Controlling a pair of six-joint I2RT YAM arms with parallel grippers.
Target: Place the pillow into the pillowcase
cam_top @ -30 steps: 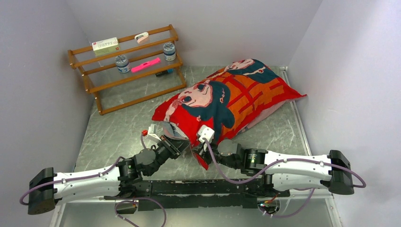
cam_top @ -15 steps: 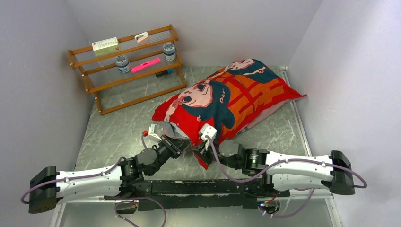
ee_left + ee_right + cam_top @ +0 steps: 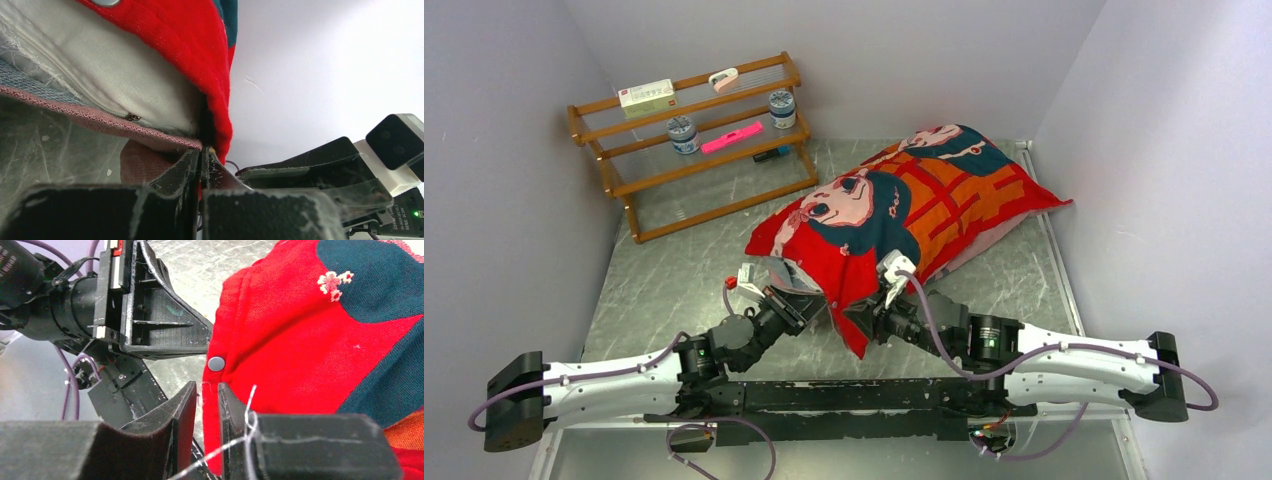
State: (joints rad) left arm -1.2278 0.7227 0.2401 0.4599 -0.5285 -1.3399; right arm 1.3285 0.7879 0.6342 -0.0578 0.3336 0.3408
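Grey marbled worktop [image 3: 674, 290] carries the stuffed pillowcase [image 3: 904, 210], lying slantwise from centre frame to the upper right. At its mouth, lower left of the bundle, the left claw [image 3: 200, 156] is pressed together on the red hem, with the white pillow [image 3: 115, 70] showing just inside. The right claw [image 3: 207, 395] stands slightly spread beside the same hem's corner.
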